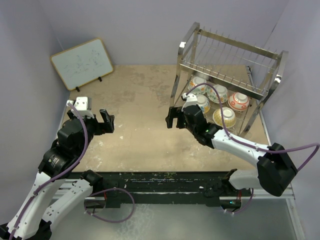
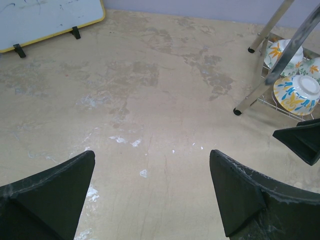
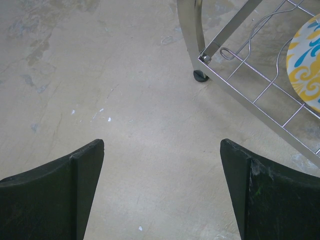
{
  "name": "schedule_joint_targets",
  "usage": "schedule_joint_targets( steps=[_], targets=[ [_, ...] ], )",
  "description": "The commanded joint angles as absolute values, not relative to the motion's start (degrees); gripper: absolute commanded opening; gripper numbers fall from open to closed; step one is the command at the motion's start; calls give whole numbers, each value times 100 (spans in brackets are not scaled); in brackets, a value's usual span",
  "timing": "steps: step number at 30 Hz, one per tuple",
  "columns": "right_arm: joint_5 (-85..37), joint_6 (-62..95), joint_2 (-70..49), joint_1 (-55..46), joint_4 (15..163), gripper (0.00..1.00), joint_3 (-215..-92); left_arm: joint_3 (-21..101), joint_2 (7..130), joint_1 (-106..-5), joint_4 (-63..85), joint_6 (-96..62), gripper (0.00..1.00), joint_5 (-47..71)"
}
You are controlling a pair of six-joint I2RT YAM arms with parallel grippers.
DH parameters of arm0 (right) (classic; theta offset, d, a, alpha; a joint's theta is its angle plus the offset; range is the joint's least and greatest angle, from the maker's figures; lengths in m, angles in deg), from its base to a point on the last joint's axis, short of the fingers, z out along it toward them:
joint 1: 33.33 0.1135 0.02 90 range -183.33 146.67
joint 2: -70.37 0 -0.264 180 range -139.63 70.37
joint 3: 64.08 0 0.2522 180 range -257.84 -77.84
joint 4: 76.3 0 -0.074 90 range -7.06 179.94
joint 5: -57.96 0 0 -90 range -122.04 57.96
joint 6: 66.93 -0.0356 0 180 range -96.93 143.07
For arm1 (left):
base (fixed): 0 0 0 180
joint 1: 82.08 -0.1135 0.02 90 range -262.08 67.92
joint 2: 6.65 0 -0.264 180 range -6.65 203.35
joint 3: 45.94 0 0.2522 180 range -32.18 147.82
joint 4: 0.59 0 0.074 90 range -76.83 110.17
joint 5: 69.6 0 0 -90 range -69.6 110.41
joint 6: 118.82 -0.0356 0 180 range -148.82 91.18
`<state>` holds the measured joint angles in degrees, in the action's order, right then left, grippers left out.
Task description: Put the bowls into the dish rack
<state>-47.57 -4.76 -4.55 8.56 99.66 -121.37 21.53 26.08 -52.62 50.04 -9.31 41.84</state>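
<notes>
Bowls (image 1: 239, 100) fill the dish rack (image 1: 227, 70) at the table's (image 1: 140, 100) far-right corner, so my right pincer (image 1: 173, 117) gapes wide, empty.

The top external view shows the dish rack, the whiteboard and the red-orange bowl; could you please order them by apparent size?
1. dish rack
2. whiteboard
3. red-orange bowl
The differences are plain; camera nearness changes nothing.

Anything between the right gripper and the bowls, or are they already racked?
Nothing loose. The open right gripper hovers beside the dish rack; only its front leg stands between it and the bowls, all on the lower tier.
</notes>
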Motion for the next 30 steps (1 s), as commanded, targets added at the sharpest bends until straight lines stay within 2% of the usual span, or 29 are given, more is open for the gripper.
schedule_joint_targets(
  steps=[1,30],
  targets=[
    [-4806,-439,-311,872,10110,99,-12091,2154,2605,-5231,4694,-896,99,4220],
    [-4830,-466,-291,869,10145,99,-12020,2125,2561,-5236,4724,-860,99,4230]
  ],
)
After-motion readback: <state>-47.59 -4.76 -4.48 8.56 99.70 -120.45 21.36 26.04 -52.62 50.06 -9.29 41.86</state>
